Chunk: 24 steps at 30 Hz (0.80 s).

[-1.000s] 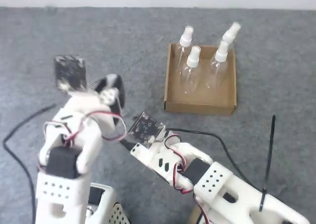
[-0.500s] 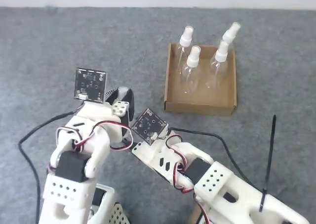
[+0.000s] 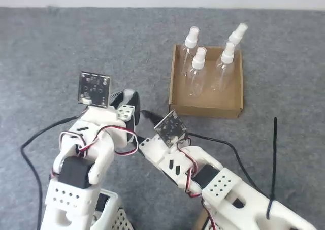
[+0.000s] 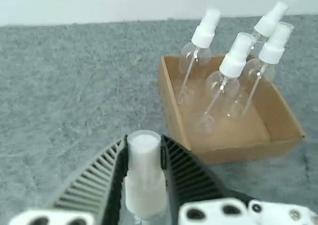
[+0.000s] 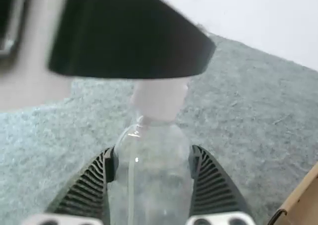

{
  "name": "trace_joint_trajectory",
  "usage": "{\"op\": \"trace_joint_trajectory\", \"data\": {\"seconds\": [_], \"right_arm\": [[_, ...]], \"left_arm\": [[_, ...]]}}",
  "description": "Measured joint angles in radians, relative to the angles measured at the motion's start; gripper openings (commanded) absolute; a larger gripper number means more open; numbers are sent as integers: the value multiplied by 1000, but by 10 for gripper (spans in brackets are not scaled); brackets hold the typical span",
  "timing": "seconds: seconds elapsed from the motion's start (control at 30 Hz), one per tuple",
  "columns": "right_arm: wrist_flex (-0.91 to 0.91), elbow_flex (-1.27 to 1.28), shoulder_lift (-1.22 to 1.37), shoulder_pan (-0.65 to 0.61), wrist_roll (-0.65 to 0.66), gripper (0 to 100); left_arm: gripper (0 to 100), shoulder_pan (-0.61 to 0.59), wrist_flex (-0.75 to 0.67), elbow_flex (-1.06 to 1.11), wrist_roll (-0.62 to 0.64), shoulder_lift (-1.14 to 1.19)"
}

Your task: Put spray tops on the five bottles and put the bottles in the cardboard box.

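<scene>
**Fifth bottle and its spray top held between the two arms, beside the box**

High view. The cardboard box (image 3: pixel 203 109) sits on the grey desk (image 3: pixel 76 37). Four bottles (image 3: pixel 195 75), each carrying a white spray top, lean inside it. The left arm (image 3: pixel 84 154) and right arm (image 3: pixel 203 171) meet just to the left of the box's near left corner. A white spray top (image 3: pixel 129 93) shows at the tip of the left arm.

Left wrist view. The left jaws are clamped on the spray top (image 4: pixel 144 160), with both ribbed faces touching its sides. The cardboard box (image 4: pixel 238 148) lies beyond, near but apart, and the four bottles (image 4: pixel 218 86) stand tilted in it.

Right wrist view. The right jaws are clamped on the clear fifth bottle (image 5: pixel 149 170), one ribbed face against each side of its body. The bottle stands upright with the spray top (image 5: pixel 159 98) on its neck. A dark housing (image 5: pixel 129 36) overhangs the top. A corner of the cardboard box (image 5: pixel 303 195) lies close by.
</scene>
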Motion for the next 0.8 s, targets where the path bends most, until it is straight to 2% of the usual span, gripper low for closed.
{"op": "trace_joint_trajectory", "data": {"seconds": [0.13, 0.3, 0.47, 0.67, 0.8], "right_arm": [[-20, 2, 0, 11, -8, 6], [-26, 0, 0, 12, -8, 6], [-41, -2, -3, 37, -9, 6], [-41, -2, -3, 40, -9, 6], [-41, -2, -3, 40, -9, 6]], "left_arm": [[24, 0, -3, -2, 0, 0], [147, 0, -2, -23, 0, 0], [151, -6, 40, -124, -9, 12], [151, -78, 86, -328, -9, 11], [151, -103, 86, -393, -23, 117]]}}
